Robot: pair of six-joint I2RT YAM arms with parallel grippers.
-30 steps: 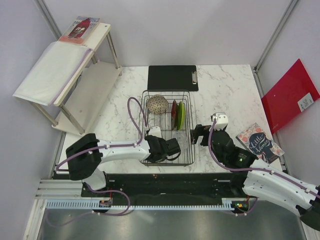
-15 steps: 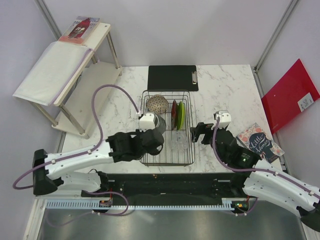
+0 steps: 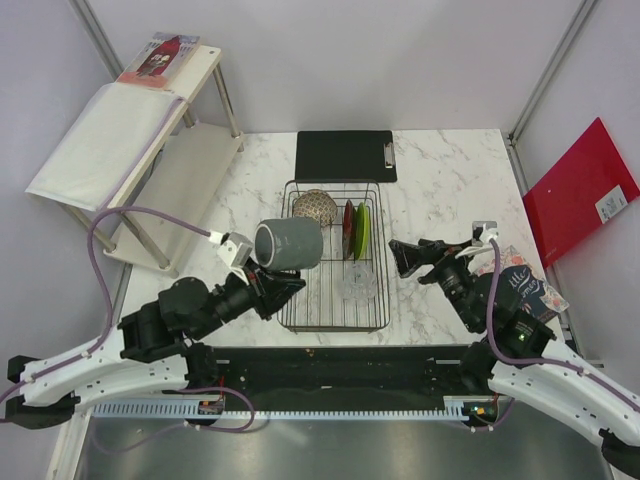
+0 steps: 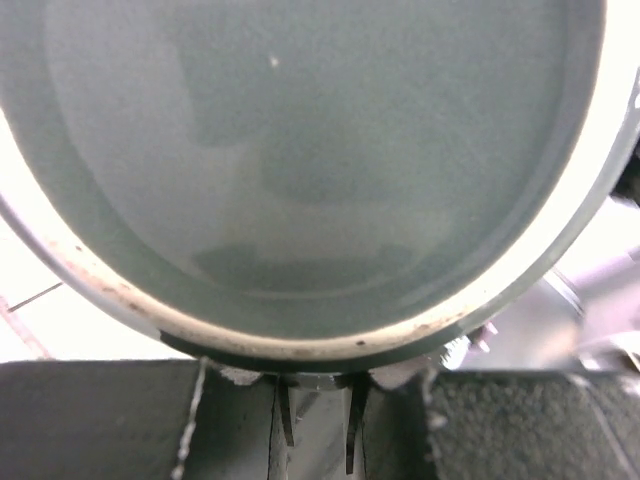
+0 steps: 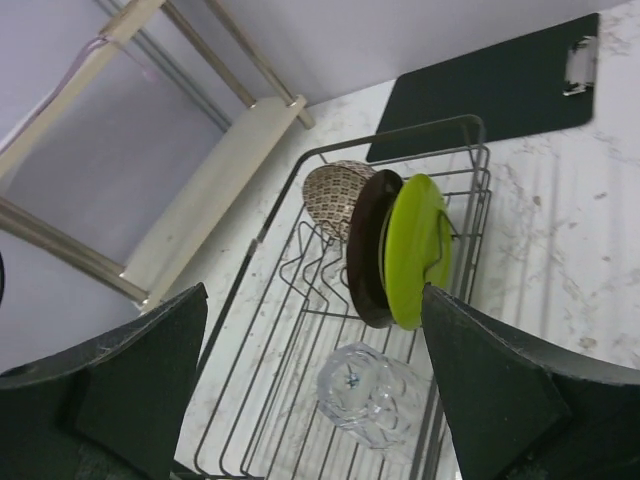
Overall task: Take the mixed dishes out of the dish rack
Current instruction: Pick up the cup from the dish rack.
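Clearly unloading, left gripper [image 3: 284, 281] clamps dark grey-green handled mug [image 3: 290, 245] at nine o'clock of dark wire dish rack [image 3: 303, 312]; right gripper [image 3: 406, 257] gapes.

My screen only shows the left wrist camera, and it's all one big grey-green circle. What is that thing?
Observer: The left gripper holds the dark mug, raised by the left edge of the dish rack.
Operator: What's in the rack?
Observer: A speckled bowl, a dark red plate and a lime-green plate at the back, and a clear glass nearer the front.
Operator: Where's my other arm?
Observer: The right gripper is open, just right of the rack, pointing toward it.
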